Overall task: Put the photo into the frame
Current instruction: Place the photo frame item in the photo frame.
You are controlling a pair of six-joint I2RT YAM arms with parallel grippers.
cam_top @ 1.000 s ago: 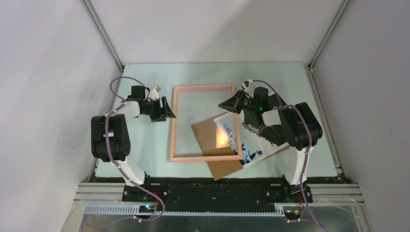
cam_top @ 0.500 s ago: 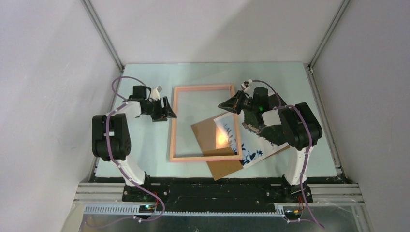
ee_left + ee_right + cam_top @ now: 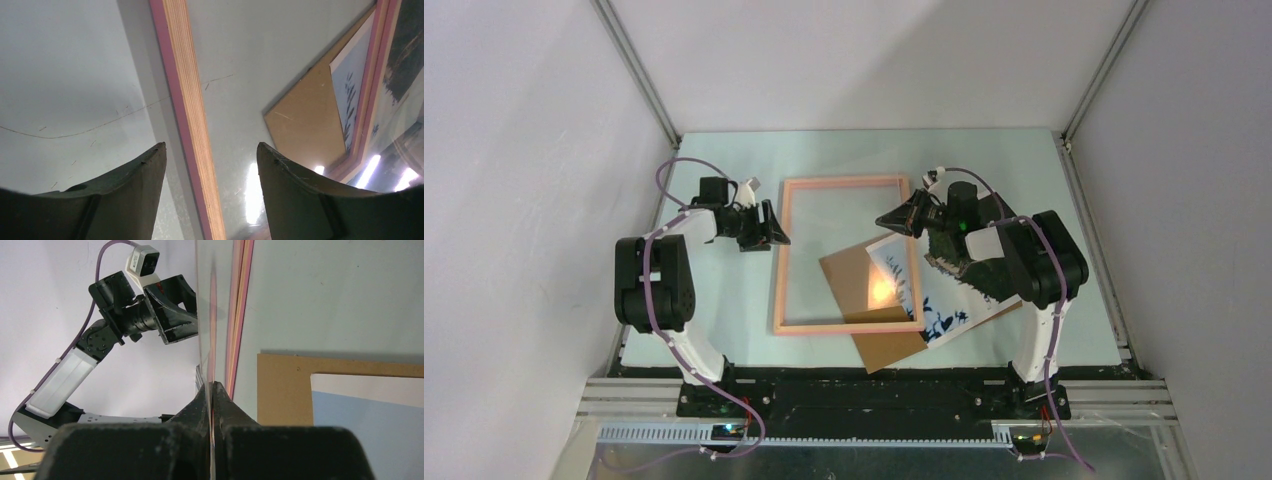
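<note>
1. The right gripper (image 3: 214,388) (image 3: 888,217) is pinched fully together on a thin edge of the clear pane, above the far part of the frame's right side.
2. The left gripper (image 3: 210,151) (image 3: 768,232) stands wide and holds nothing. In the left wrist view the frame's (image 3: 192,125) left rail runs between its fingers, but whether they touch it cannot be told.
3. The salmon-pink frame (image 3: 780,262) sits near the middle of the table, long sides running away from the arms.
4. The photo (image 3: 946,316) (image 3: 370,412) (image 3: 350,85) lies skewed on a brown backing board (image 3: 890,350) (image 3: 283,385) (image 3: 305,125). Its left part shows through the clear pane at the frame's near right corner. The rest sticks out to the right, under the right arm, so it is not seated squarely in the frame.
5. A bright glare spot (image 3: 883,290) sits on the pane over the board.
6. The table (image 3: 729,295) is pale mint green, and the left wrist view shows a fine curved scratch (image 3: 100,121) on it.
7. A black strip (image 3: 874,385) along the near edge carries both arm bases.
8. Plain white walls (image 3: 874,60) close in the back and both sides, with aluminium posts (image 3: 637,72) rising from the far corners.
</note>
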